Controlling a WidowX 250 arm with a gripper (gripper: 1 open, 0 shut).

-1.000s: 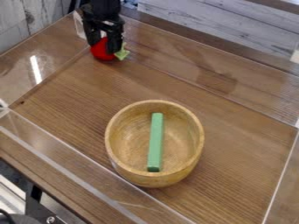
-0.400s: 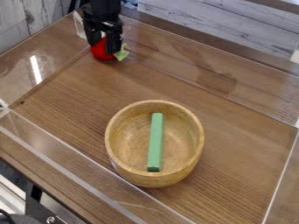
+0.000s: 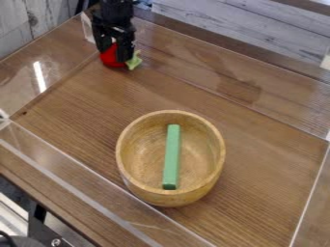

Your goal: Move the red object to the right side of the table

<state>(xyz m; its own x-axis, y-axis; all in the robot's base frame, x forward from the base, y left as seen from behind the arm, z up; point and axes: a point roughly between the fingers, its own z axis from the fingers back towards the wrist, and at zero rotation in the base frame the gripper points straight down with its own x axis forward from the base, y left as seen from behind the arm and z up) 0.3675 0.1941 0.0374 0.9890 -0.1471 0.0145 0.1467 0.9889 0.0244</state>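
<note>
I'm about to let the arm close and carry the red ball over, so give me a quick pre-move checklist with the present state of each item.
1. Claw open: ok, its fingers stand apart.
2. Claw lowered around the red ball: ok, the fingers straddle it at the table's far left corner.
3. Ball centred between the fingers: cannot tell, the claw hides most of it.
4. Green leaf tip free of the fingers: ok, it pokes out to the right.
5. Path to the right side: ok along the far edge, where the table is bare; the wooden bowl holding the green stick sits nearer the camera.
</note>
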